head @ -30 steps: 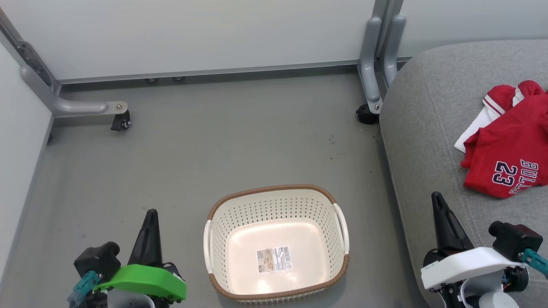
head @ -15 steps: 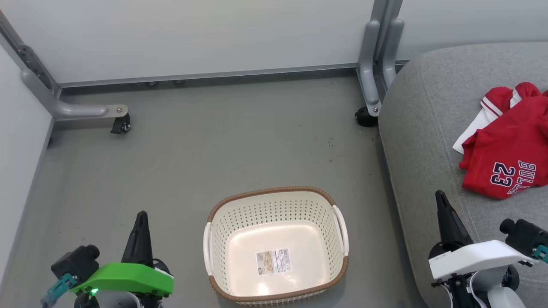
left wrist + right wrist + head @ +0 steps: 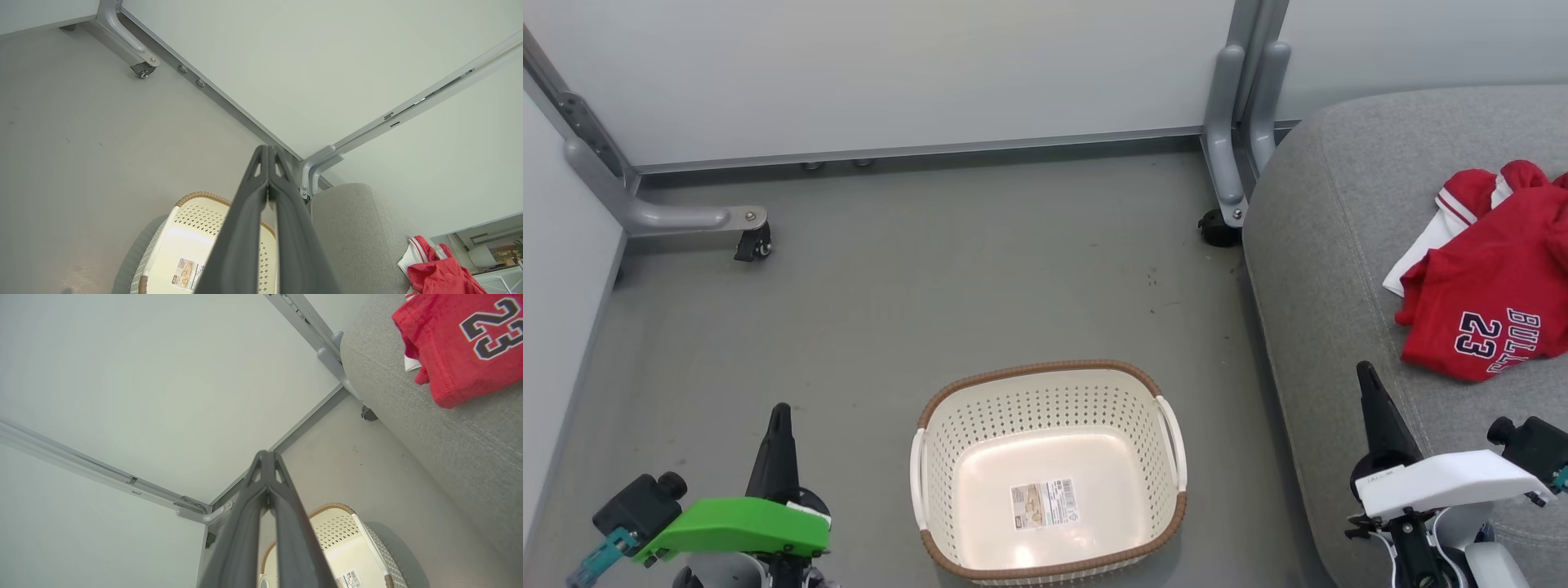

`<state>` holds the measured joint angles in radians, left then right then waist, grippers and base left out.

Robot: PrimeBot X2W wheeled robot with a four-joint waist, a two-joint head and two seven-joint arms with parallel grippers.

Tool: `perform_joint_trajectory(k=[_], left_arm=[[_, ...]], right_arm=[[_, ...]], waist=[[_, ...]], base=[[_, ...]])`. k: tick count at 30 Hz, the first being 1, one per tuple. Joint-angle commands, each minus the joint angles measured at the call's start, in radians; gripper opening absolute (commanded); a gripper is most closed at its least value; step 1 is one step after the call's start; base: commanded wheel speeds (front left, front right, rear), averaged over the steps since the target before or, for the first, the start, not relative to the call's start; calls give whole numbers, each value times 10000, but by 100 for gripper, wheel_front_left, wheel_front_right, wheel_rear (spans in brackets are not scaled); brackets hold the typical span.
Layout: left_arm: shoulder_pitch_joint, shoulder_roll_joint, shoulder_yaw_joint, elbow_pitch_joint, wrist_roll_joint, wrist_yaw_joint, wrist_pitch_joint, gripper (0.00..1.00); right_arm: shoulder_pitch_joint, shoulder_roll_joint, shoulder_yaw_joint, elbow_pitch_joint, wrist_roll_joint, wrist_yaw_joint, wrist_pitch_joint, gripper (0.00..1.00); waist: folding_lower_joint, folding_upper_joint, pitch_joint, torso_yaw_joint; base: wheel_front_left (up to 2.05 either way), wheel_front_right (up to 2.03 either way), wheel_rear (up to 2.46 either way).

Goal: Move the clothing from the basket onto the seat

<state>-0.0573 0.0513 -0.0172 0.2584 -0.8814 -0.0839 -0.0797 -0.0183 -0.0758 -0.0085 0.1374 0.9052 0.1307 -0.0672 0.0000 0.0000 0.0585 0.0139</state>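
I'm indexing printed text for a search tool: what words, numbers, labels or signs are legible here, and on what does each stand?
"23": dark white-edged print on the bright red jersey lying on the grey fabric sofa seat.
"BULL": same jersey, beside the number; cut off by the head view's edge.
Paper label on the floor of the cream perforated plastic basket: too small to read.

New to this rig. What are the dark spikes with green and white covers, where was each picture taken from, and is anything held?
It is a two-armed robot. The head view looks down from its head: the left gripper, green-covered, and the right gripper, white-covered, are both shut and holding nothing. Each wrist view looks along one gripper's closed fingers. On the grey floor stands the basket, with just a label inside. The red clothing lies on the seat.
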Motion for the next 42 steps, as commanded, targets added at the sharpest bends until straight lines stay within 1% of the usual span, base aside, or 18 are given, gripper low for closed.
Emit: perform_joint_trajectory(k=[1,21,42], left_arm=[[-286,53,99,-146,-375,-63,86,0],[-383,51,478,-156,-2601,-206,676,0],[-473,43,823,-156,-4565,-322,1200,0]], right_arm=[[-226,-72,-38,-44,370,3,56,0],[-449,-104,-196,303,2658,3,481,0],[-649,-97,-372,615,4638,3,898,0]], waist=[[0,0,-11,-3],[0,0,-147,-37],[0,0,-290,-73]], base=[[0,0,0],[0,0,0],[0,0,0]])
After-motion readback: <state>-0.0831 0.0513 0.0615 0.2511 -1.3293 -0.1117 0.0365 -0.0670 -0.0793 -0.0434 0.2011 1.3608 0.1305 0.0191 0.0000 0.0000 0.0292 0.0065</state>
